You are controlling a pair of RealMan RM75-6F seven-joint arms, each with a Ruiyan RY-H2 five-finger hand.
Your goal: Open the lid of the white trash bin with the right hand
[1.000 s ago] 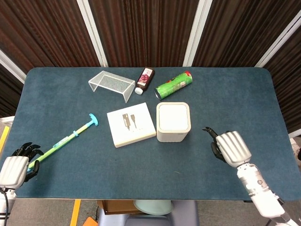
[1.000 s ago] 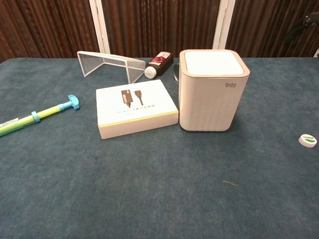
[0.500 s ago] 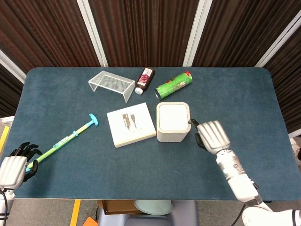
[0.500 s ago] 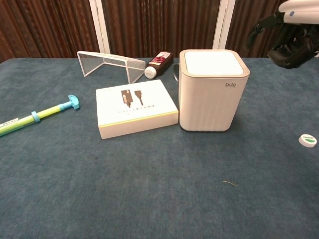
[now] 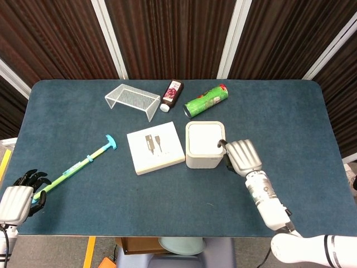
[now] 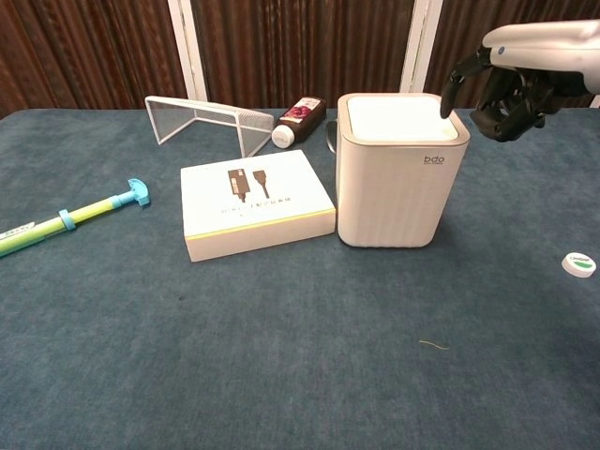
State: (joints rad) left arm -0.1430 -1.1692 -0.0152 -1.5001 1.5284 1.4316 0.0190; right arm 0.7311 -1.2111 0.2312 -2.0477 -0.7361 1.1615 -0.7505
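The white trash bin [image 5: 205, 159] [image 6: 398, 183] stands upright at the table's middle, its flat lid [image 5: 204, 138] [image 6: 403, 117] down. My right hand [image 5: 242, 157] [image 6: 516, 84] hovers at the bin's right side, level with the top. One dark fingertip [image 6: 447, 101] reaches the lid's right edge while the other fingers curl loosely; it holds nothing. My left hand [image 5: 19, 195] hovers over the table's front left corner with its fingers apart, beside the end of a green and blue stick [image 5: 78, 166].
A white box [image 5: 155, 147] [image 6: 255, 202] lies just left of the bin. Behind it are a green can [image 5: 206, 100], a dark bottle [image 5: 172, 95] and a wire rack [image 5: 132, 99]. A small white cap [image 6: 580, 263] sits on the right.
My right hand has moved left and forward from the table's open right side to the bin's right edge, a fingertip now at the lid. The left hand and the objects have not moved.
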